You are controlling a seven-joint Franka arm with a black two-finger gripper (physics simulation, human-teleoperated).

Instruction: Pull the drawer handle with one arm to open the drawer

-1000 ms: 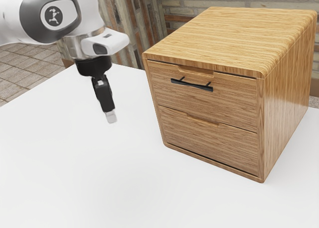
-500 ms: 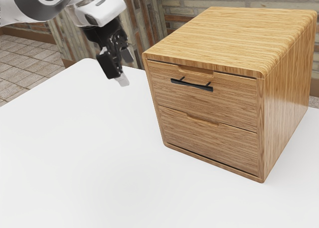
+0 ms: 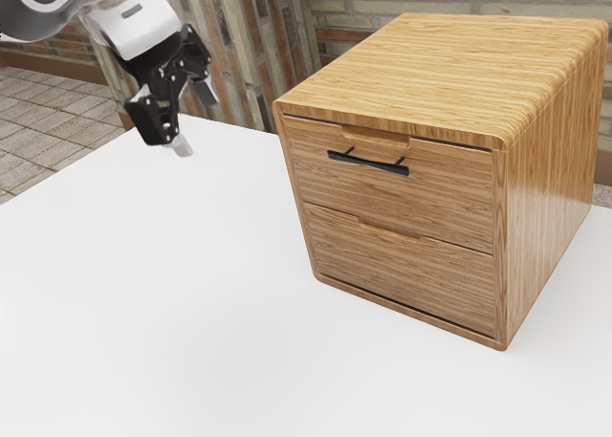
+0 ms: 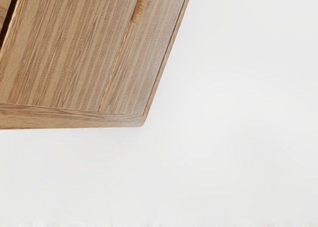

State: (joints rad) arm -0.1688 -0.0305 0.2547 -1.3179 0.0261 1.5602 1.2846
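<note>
At the exterior view's far left, tiled floor (image 3: 38,141) beyond the back edge of the white desk (image 3: 191,313). Just above it, at the upper left, the white arm (image 3: 124,11), reaching in and angled down toward the exterior view's right.

Below the arm's end, the black hand (image 3: 193,121), tilted, up in the air over the desk's far edge. Fingers spread, nothing between them, one light-tipped finger (image 3: 180,147) pointing down toward the desk and not touching it. Well apart from the cabinet, off to the exterior view's left of it.

Behind the hand, a brick wall (image 3: 258,35).

Right of centre, the wooden cabinet (image 3: 459,83), upright on the desk, with two drawer fronts one above the other. Upper drawer (image 3: 421,198) shut, front flush with the cabinet's frame. On that front, near its top edge, the thin black handle (image 3: 368,162), lying level, with nothing touching it. Beneath it, the lower drawer (image 3: 402,260), likewise shut, with only a shallow wooden notch at its top edge.

In the wrist view, the cabinet's grained front (image 4: 74,53) with one corner, and bare white desk (image 4: 223,137) spreading out beyond that corner.
</note>
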